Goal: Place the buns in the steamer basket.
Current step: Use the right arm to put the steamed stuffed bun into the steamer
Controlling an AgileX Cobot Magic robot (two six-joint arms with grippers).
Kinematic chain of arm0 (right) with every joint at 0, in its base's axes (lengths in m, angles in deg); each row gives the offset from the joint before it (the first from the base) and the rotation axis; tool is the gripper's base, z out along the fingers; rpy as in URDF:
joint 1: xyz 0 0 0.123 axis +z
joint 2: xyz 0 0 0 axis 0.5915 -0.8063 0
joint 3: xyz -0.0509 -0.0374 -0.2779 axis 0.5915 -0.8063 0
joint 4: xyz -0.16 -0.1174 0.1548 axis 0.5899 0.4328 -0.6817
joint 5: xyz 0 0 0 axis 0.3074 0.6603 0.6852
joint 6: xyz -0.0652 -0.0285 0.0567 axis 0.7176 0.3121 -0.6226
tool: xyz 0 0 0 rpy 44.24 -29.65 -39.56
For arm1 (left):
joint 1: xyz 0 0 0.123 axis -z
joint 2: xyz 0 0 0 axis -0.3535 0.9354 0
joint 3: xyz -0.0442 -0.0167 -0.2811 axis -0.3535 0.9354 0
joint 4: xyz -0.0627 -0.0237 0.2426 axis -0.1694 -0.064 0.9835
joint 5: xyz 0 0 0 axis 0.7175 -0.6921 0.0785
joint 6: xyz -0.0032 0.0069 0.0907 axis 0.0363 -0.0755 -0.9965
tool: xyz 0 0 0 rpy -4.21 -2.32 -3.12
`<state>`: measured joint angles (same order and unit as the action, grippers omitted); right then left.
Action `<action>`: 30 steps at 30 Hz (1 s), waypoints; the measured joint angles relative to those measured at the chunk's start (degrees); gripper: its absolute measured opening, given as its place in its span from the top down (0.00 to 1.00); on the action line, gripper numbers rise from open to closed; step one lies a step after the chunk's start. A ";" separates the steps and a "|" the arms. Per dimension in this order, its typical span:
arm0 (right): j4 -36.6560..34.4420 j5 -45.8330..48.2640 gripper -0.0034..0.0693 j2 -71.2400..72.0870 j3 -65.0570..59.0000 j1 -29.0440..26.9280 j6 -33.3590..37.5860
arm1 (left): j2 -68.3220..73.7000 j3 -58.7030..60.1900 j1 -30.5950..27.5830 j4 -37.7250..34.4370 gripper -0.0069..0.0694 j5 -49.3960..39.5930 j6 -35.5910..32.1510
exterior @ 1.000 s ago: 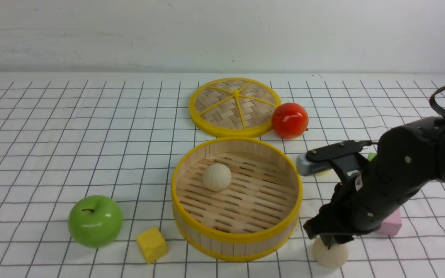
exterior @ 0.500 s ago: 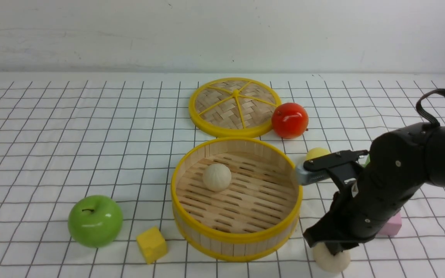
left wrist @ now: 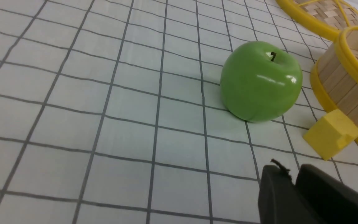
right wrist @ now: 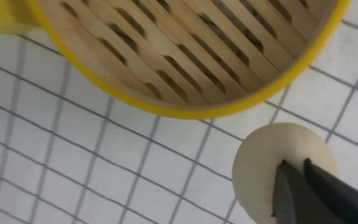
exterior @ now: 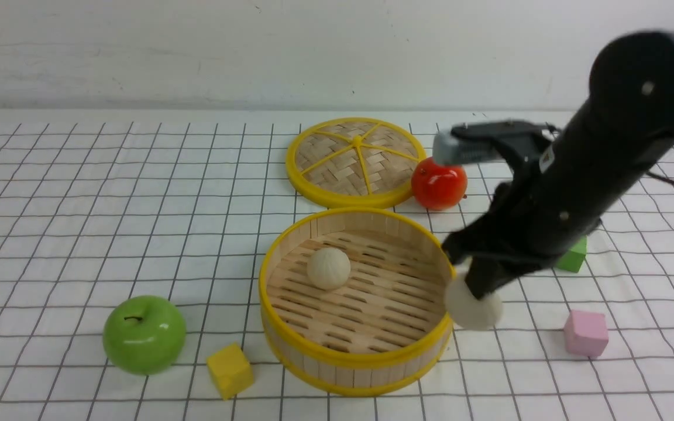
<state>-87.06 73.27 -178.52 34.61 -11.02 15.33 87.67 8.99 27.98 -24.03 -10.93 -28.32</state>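
The steamer basket (exterior: 366,358) stands at the table's middle front, with one cream bun (exterior: 328,268) resting on its slat floor. A second cream bun (exterior: 473,307) hangs in the air just outside the basket's right rim. My right gripper (exterior: 477,289) is shut on that bun from above. In the right wrist view the fingertips (right wrist: 295,161) pinch the top of the bun (right wrist: 259,174), beside the basket's yellow rim (right wrist: 172,112). My left gripper (left wrist: 286,169) appears only in the left wrist view, low over the table, its fingers slightly apart and holding nothing.
The woven lid (exterior: 356,161) lies behind the basket with a red apple (exterior: 438,182) at its right. A green apple (exterior: 144,333) and a yellow cube (exterior: 230,370) sit left of the basket. A pink cube (exterior: 587,333) and a green cube (exterior: 572,256) lie on the right.
My right gripper closed on the cream bun at the front right, lifted it off the table and carried it up and back to the basket's right rim.
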 joint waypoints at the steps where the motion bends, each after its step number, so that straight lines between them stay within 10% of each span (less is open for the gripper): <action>1: -0.63 0.00 0.95 0.08 0.63 0.09 0.49 | 0.00 0.00 0.00 0.00 0.79 0.00 0.00; 23: -0.28 -19.88 0.92 -20.23 3.62 10.11 6.76 | 0.00 0.00 0.00 0.02 0.78 0.00 0.00; 30: -0.02 -18.98 0.68 -19.95 4.45 10.16 5.18 | 0.00 0.00 0.00 0.02 0.77 0.00 0.00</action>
<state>-87.08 54.29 -198.47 39.06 -0.87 20.51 87.67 8.99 27.98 -24.01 -10.93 -28.32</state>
